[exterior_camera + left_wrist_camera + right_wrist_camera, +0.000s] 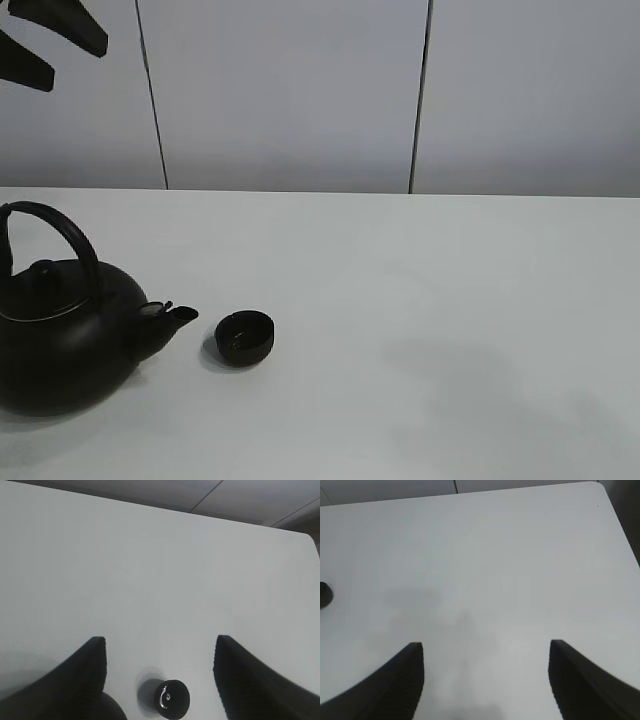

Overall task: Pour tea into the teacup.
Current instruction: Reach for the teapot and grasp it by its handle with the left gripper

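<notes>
1. Two grippers are seen with jaws apart, empty: left gripper (160, 652), right gripper (485, 655);
2. teacup (245, 337) is set upright just beside kettle (60, 350) spout (178, 316), not touching;
3. handle (72, 238) should be clamped at its top by left gripper, then tilted slowly; no tea seen.

Right tool (486, 644) jaws apart over white table (510, 540); teacup (324, 594) partly visible.

Count, as we see it:
- We log one kettle (55, 350).
- One teacup (245, 338).
- One tabletop (450, 330).
- Two grippers: left gripper (160, 639) and right gripper (485, 642), two fingers (75, 680) visible on each.
- Three wall panels (290, 90), divided by two dark seams (150, 95).
</notes>
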